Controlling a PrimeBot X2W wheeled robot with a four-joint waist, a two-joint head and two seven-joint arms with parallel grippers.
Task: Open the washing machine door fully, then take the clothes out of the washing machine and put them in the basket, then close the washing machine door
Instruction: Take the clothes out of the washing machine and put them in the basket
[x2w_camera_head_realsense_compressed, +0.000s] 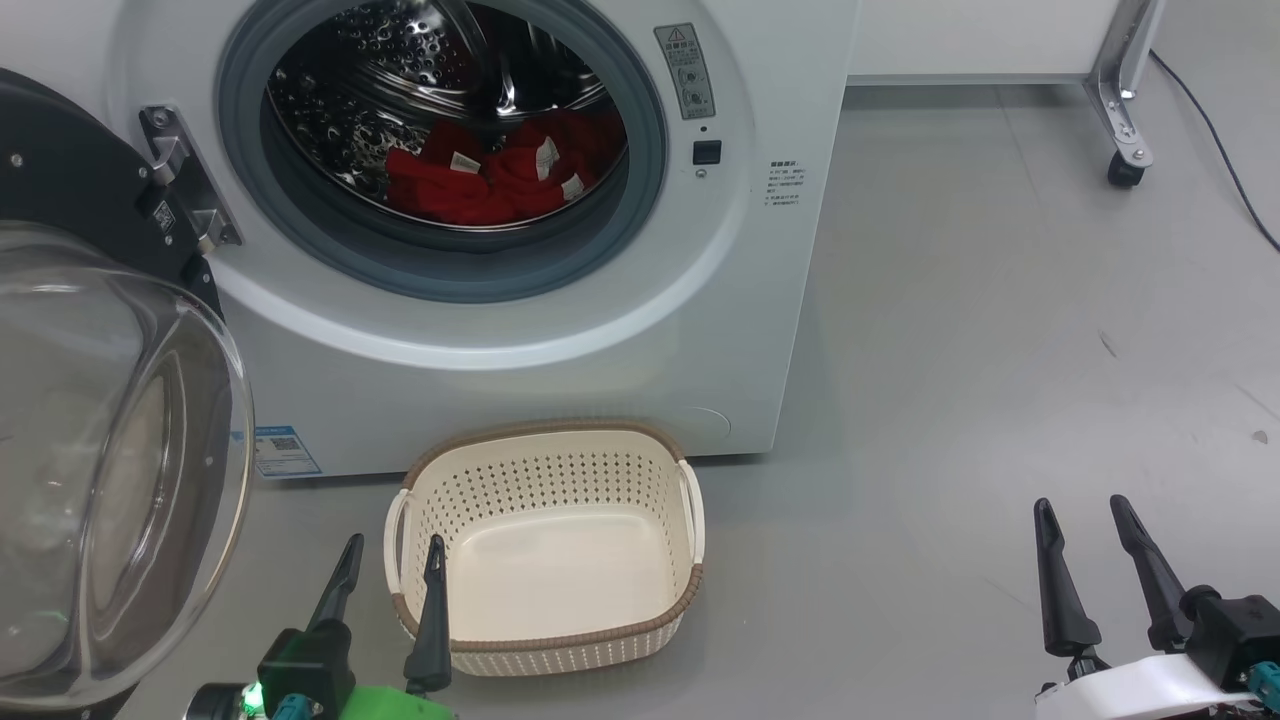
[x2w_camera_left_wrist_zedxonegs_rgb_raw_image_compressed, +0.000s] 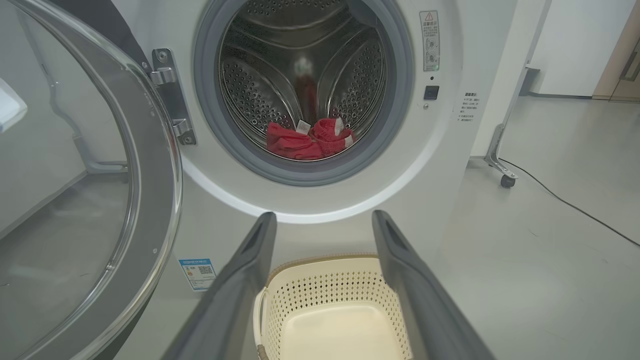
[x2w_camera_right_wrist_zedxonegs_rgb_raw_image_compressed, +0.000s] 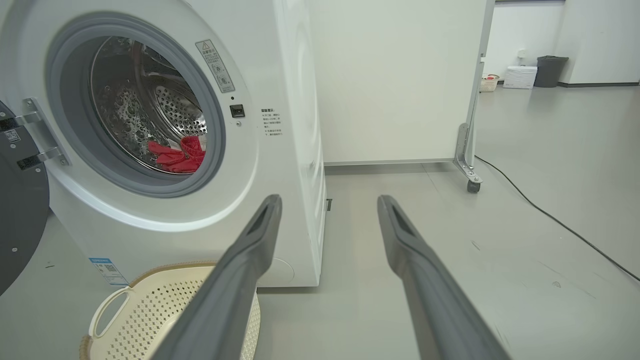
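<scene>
The washing machine (x2w_camera_head_realsense_compressed: 560, 340) stands on a grey floor (x2w_camera_head_realsense_compressed: 980, 380), and everything here is placed from it. Its round opening, ringed in grey rubber, is uncovered and shows the perforated steel drum.

The washing machine door (x2w_camera_head_realsense_compressed: 100, 470) is swung wide to the machine's left, hanging from a metal hinge (x2w_camera_head_realsense_compressed: 180, 180) at the left edge of the opening. Its black rim and bulging glass bowl face outward.

The basket (x2w_camera_head_realsense_compressed: 550, 478) sits on the floor just in front of the machine, below the opening and a little right of the door. It is upright, and its bottom is bare.

The clothes (x2w_camera_head_realsense_compressed: 470, 190) lie in a red heap at the bottom of the drum inside the machine, with small white labels showing.

The left gripper (x2w_camera_head_realsense_compressed: 395, 545) hovers in front of the machine by the basket's left handle, its two dark fingers spread apart and holding nothing. The right gripper (x2w_camera_head_realsense_compressed: 1082, 505) hangs over bare floor, off past the machine's right side and well apart from the basket. Its fingers are also spread and hold nothing.

A blue sticker (x2w_camera_head_realsense_compressed: 285, 452) sits low on the machine's front, near its left corner. A wheeled metal leg (x2w_camera_head_realsense_compressed: 1125, 90) and a dark cable (x2w_camera_head_realsense_compressed: 1215, 130) lie beyond the machine's right side.
</scene>
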